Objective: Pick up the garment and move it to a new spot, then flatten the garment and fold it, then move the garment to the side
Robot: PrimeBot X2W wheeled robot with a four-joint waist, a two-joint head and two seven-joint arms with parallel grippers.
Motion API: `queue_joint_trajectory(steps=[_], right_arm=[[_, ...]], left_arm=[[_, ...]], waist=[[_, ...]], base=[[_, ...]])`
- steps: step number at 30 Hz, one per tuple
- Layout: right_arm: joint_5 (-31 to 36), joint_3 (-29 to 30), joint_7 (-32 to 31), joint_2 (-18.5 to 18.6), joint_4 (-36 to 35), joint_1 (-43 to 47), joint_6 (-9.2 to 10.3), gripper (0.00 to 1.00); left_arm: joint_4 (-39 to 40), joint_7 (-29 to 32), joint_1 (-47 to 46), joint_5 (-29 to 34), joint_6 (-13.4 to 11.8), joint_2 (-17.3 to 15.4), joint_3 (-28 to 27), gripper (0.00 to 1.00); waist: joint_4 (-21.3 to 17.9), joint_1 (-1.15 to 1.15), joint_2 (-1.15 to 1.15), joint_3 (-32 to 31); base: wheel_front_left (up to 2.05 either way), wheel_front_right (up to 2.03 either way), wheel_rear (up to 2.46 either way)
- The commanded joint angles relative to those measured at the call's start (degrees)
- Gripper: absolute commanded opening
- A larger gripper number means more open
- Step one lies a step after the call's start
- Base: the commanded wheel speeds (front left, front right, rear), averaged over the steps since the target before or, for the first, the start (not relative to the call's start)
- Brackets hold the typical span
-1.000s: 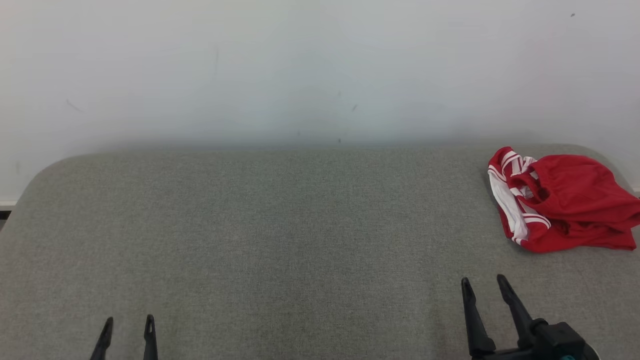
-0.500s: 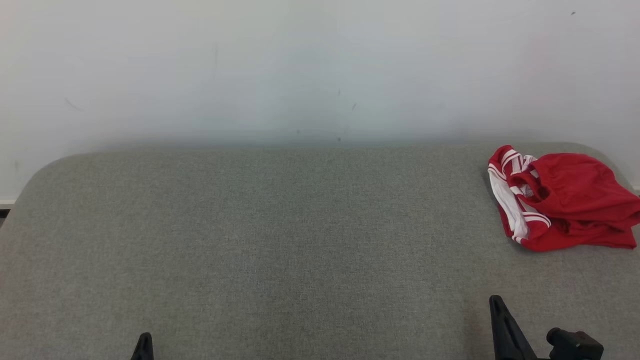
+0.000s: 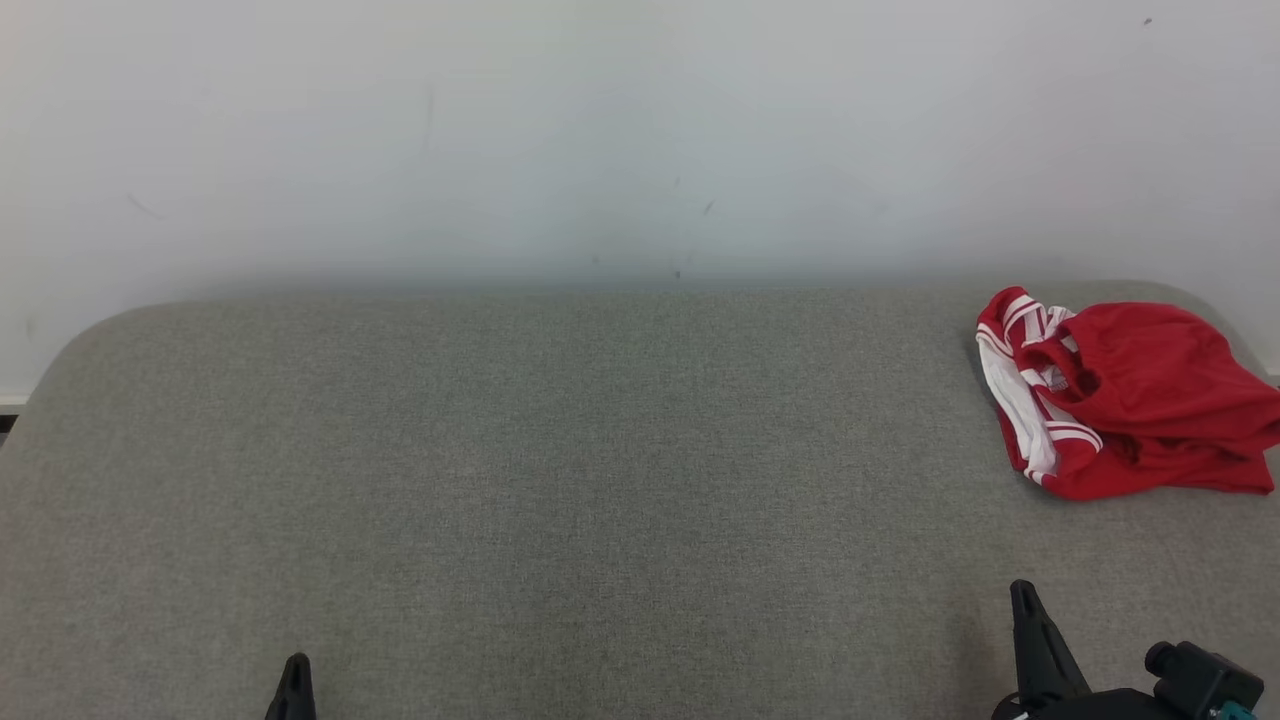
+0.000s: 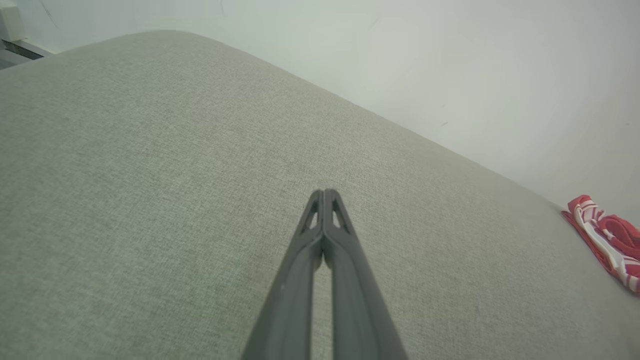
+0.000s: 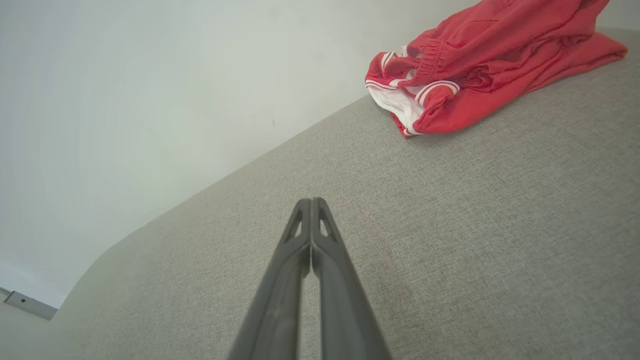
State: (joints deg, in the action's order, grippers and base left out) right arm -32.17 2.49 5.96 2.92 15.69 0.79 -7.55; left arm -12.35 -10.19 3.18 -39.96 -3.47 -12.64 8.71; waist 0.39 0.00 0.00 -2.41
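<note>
The left gripper (image 4: pixel 324 192) has its two dark fingers pressed together tip to tip, holding nothing, low at 7 o'clock in the head view. The right gripper (image 5: pixel 311 201) is likewise closed on nothing, at 5 o'clock. Both are over the grey upholstered surface (image 3: pixel 600 450). The red garment (image 3: pixel 1130 400) with white stripes lies crumpled at 2 o'clock, near the surface's far right corner. It sits at about 1 o'clock from the right gripper's tips and well apart from them, with grey fabric between. A white wall (image 3: pixel 600 130) rises at 12 o'clock.
</note>
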Motion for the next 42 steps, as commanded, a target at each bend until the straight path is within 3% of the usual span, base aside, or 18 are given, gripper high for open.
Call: queue_joint_trajectory(steps=[1,42], right_arm=[[-2.76,0.69,-0.84,0.27,-0.69,-2.04,0.02,0.0],[-31.99,6.91,-11.41,0.48,-0.09,-5.86,0.06,0.0]], left_arm=[[0.49,0.29,-1.97,-2.66,0.54,0.2,-0.71,0.0],[0.01,4.11,-5.65,-28.81,6.06,5.16,-3.73,0.0]], waist=[[-0.01,0.0,0.0,0.05],[-0.16,0.0,0.0,1.07]], base=[[0.0,0.0,0.0],[0.0,0.0,0.0]])
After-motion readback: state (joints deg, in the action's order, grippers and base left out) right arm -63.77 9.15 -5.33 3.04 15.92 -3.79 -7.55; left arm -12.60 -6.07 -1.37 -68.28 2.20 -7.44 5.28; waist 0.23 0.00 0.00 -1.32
